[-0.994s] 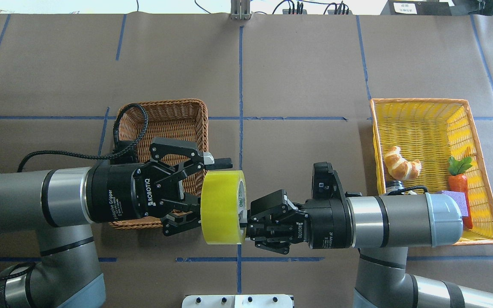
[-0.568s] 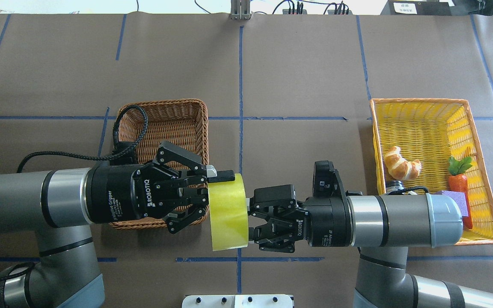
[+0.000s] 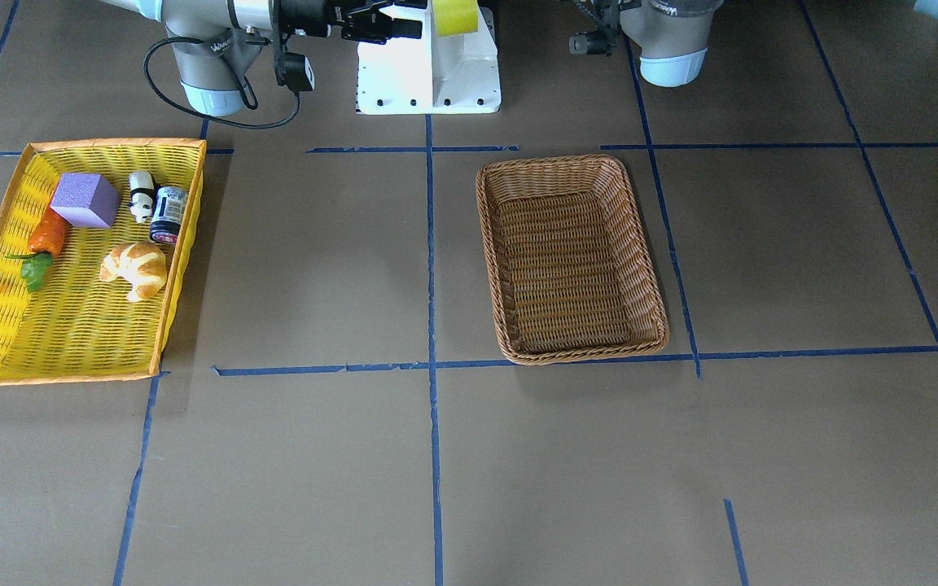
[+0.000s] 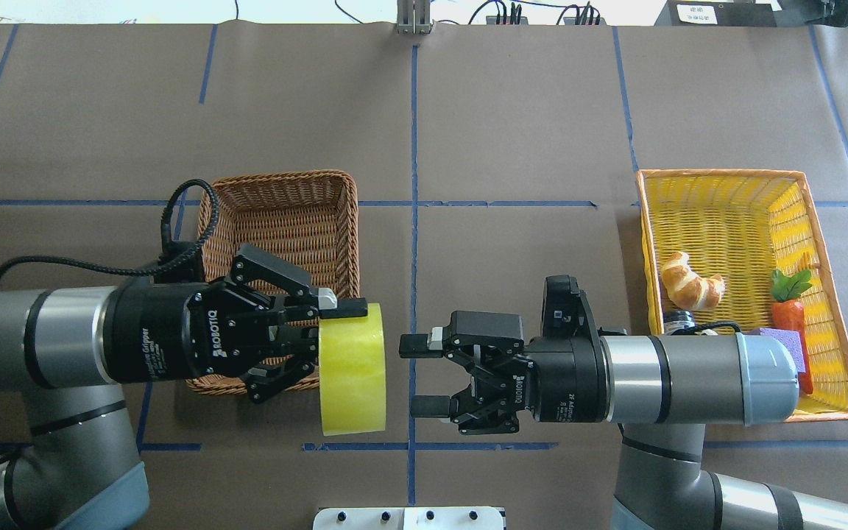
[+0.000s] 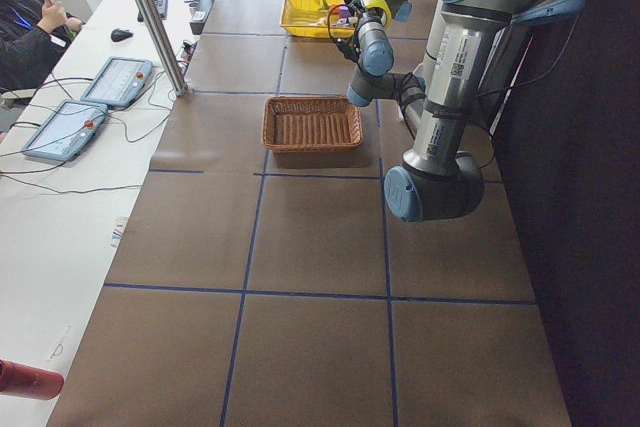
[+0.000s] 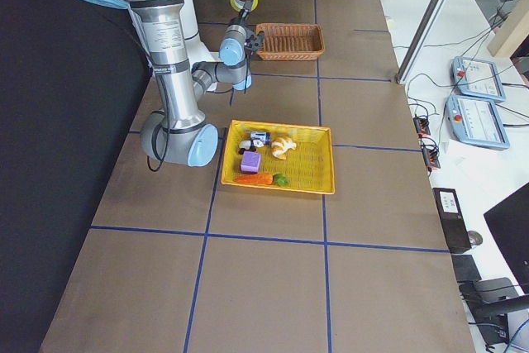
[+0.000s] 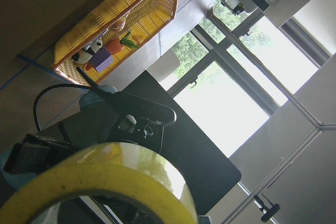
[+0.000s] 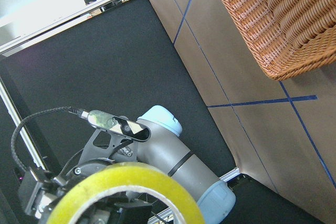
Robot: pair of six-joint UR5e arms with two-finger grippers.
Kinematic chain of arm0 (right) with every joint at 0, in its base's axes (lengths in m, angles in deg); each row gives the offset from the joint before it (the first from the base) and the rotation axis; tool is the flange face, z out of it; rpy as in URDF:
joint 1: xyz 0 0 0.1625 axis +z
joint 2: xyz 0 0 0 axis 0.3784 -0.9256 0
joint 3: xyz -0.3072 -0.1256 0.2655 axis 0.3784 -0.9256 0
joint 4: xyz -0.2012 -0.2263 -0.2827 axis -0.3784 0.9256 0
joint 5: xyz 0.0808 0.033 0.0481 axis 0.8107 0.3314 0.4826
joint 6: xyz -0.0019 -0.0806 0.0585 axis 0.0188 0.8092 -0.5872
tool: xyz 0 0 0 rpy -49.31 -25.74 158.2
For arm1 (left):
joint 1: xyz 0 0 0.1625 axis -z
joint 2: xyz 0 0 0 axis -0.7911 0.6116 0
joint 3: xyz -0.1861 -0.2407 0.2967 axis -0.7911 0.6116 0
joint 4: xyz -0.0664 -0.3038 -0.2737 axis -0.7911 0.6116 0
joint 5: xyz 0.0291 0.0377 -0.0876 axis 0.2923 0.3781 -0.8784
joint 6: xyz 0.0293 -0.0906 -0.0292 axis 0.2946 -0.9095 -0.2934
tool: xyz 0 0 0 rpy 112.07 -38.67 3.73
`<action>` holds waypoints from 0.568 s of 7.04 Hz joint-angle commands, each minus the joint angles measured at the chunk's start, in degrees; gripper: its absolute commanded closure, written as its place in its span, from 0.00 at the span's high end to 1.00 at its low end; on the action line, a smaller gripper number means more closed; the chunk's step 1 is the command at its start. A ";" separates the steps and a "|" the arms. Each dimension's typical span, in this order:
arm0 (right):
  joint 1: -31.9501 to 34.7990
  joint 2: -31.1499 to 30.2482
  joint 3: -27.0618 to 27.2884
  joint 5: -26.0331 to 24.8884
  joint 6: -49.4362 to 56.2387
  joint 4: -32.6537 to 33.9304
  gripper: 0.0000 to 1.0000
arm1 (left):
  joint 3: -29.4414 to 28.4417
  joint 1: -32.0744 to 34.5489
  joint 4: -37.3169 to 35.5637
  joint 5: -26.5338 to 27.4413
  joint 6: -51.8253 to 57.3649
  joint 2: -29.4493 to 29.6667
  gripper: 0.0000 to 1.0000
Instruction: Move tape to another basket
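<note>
The yellow tape roll stands on edge in the air, just off the near right corner of the brown wicker basket. My left gripper is shut on the roll's wall: one finger lies over its top edge and the other is hidden behind it. My right gripper is open and empty, a small gap to the right of the roll, fingers pointing at it. The roll fills the bottom of the left wrist view and the right wrist view. The front view shows the basket with nothing in it.
A bright yellow tray basket at the right holds a croissant, a carrot, a purple block and a small dark jar. My right forearm passes over the tray's near corner. A white base plate sits at the near edge.
The left gripper closed on the tape. The right gripper let go, opened and drew slightly right. The left arm pulled the roll leftward, opening a gap between roll and right gripper.
</note>
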 commanded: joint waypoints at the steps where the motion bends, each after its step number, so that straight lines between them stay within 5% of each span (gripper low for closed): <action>1: 0.48 -0.27 0.17 -0.08 2.68 0.69 1.00 | -0.46 8.42 -0.78 -8.27 0.02 -2.28 0.00; 3: 4.49 -1.77 0.60 1.32 11.02 7.16 1.00 | -2.40 10.55 -6.63 -10.40 0.46 -2.11 0.00; 4: 8.52 -1.77 0.69 5.24 14.01 13.55 1.00 | -1.80 11.09 -15.38 -13.72 9.77 -1.06 0.00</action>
